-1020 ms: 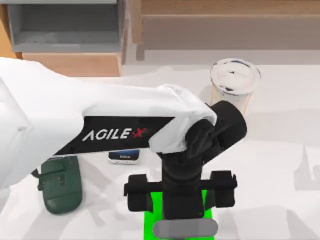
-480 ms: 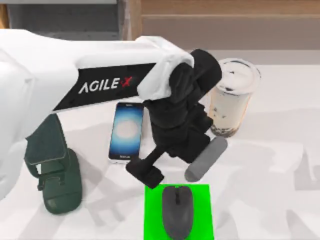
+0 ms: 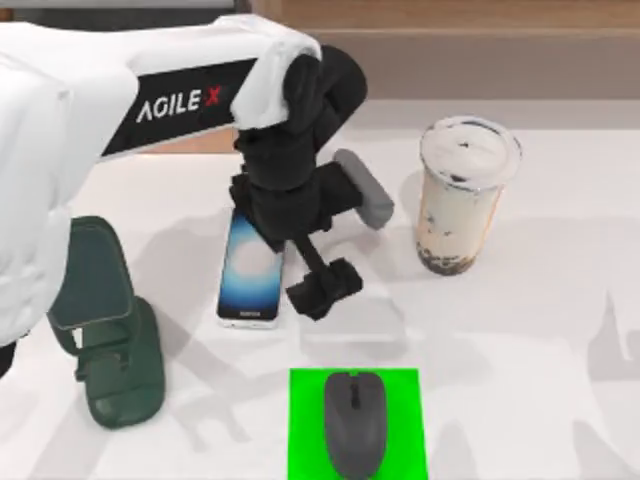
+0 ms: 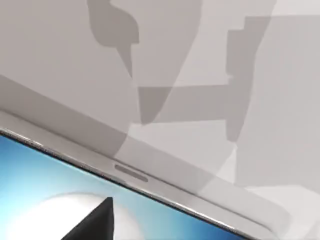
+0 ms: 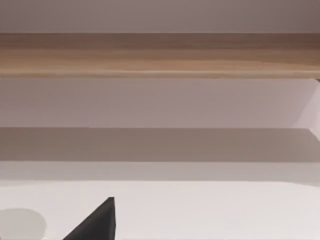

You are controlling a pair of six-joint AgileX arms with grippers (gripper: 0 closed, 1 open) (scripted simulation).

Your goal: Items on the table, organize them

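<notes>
A pale wall [image 5: 160,100] with a wooden rail [image 5: 160,55] runs behind, soft grey shadows falling below it.

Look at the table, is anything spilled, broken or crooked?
Nothing stands out. The milk-tea cup stands upright with its lid on and no spill around it. The smartphone lies flat with its screen lit, and the mouse sits squarely on the green rectangle. The left gripper hangs beside the phone.

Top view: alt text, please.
The left gripper hovers over the smartphone on the white table. The mouse sits on a green rectangle, with the milk-tea cup toward the right.
</notes>
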